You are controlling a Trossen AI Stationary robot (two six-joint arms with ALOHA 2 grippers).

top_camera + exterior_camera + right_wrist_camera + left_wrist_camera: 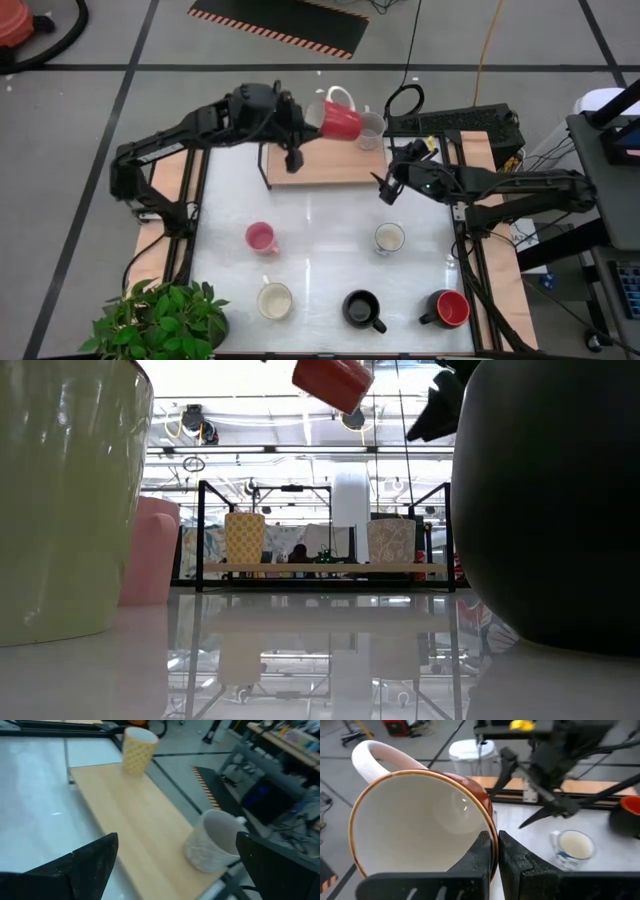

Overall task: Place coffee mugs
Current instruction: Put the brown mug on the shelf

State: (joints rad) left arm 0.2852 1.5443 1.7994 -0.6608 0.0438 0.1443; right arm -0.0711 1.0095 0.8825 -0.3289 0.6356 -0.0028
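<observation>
Left gripper: we see the left gripper point(493, 851) clamped on the rim of the red mug point(339, 119), one finger inside the cream interior and one outside; we hold it in the air, tilted, white handle away from the wrist.

Red mug position: in the high view it hangs over the far end of the wooden shelf point(320, 168), right beside the grey-white mug point(370, 129); in the low view it shows up high, clear of the table.

Right gripper: we find the right gripper point(385, 186) hovering just off the shelf's right end with its fingers spread wide and nothing between them.

Shelf edges: in the right wrist view the grey-white mug point(212, 841) stands near one end of the board, close to its edge, and the yellow patterned mug point(137, 749) stands at the other end; between them the board is bare.

White table point(320, 250): we count five mugs on it.

Middle row: the pink mug point(261, 238) on the left and the cream mug with blue marks point(389, 238) on the right, well apart.

Near row: the cream mug point(275, 300), the black mug point(362, 308) and the red-and-black mug point(448, 308), each with a gap to the next.

Open room: the widest clear strip lies between the shelf and the middle row.

Near-left corner: the green potted plant point(160, 320) overlaps the table corner, beside the cream mug.
</observation>
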